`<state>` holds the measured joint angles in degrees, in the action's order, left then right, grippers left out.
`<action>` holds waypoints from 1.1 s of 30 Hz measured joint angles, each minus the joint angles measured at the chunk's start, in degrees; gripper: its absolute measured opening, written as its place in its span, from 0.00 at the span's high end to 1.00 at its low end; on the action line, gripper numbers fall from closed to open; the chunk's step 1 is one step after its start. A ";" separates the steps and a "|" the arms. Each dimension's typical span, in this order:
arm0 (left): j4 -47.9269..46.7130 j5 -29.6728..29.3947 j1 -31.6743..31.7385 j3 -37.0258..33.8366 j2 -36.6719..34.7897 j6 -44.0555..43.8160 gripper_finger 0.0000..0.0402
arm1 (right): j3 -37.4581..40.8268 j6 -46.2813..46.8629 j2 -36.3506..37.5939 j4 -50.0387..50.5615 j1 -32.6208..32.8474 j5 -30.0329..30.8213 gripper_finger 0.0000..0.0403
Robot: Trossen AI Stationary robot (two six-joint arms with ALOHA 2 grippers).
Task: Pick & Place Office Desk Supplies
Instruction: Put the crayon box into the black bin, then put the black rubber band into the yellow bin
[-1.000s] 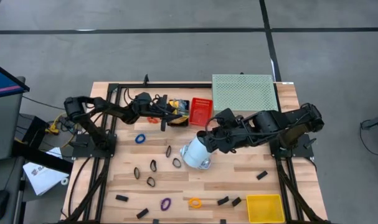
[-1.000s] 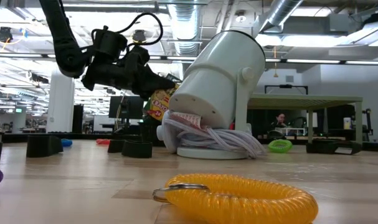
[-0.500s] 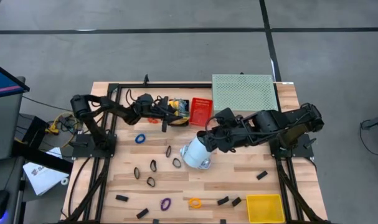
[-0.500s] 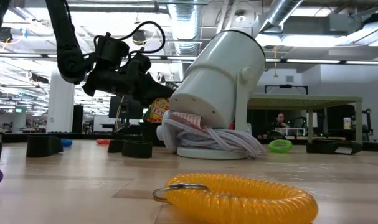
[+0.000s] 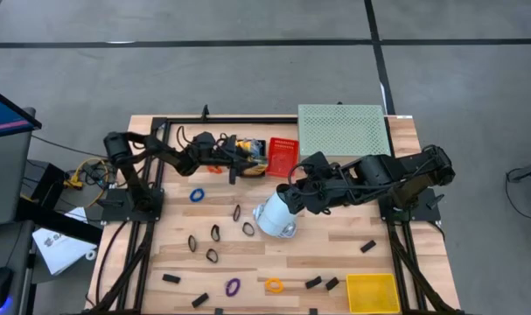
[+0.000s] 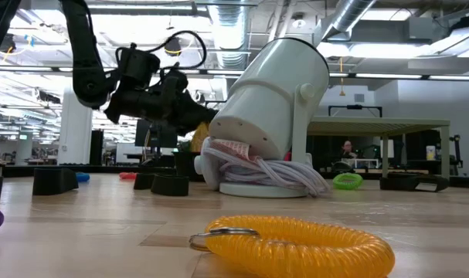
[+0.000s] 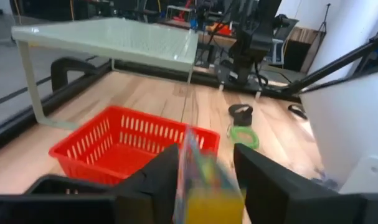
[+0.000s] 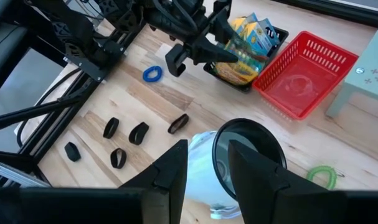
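The left hand [image 7: 204, 171] hangs over the back of the wooden bench [image 5: 335, 254], beside the red plastic mesh basket [image 5: 282, 156], and a small yellow-green crayon box [image 7: 204, 180] sits between its two dark fingers [image 7: 160, 177], though whether they pinch it or stand loose I cannot tell. Mid-bench, the right hand [image 8: 207, 163] sits right at the white tilted cylindrical lamp head [image 5: 275, 215], its fingers slightly spread, while black binder clips [image 5: 313, 283], dark band rings [image 5: 215, 233], a blue ring [image 5: 196, 194] and an orange coil ring [image 5: 274, 284] lie scattered across the bench.
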<state>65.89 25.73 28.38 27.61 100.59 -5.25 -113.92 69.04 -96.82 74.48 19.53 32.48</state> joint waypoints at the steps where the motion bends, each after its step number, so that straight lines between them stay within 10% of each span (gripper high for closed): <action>1: -0.08 -0.01 0.00 0.00 -0.34 0.02 0.60 | 0.00 0.00 0.00 0.01 0.00 -0.21 0.72; 18: -13.68 -0.69 -0.02 -0.03 -19.78 -1.56 0.57 | 0.01 -0.63 -0.01 0.60 1.00 0.41 0.72; 33: -62.68 -1.86 -7.16 -0.03 -57.20 -12.76 0.58 | 0.03 4.23 0.90 12.17 6.98 4.07 0.72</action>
<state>3.21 23.86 21.22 27.57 43.39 -18.01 -113.89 73.27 -95.92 86.64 26.51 36.55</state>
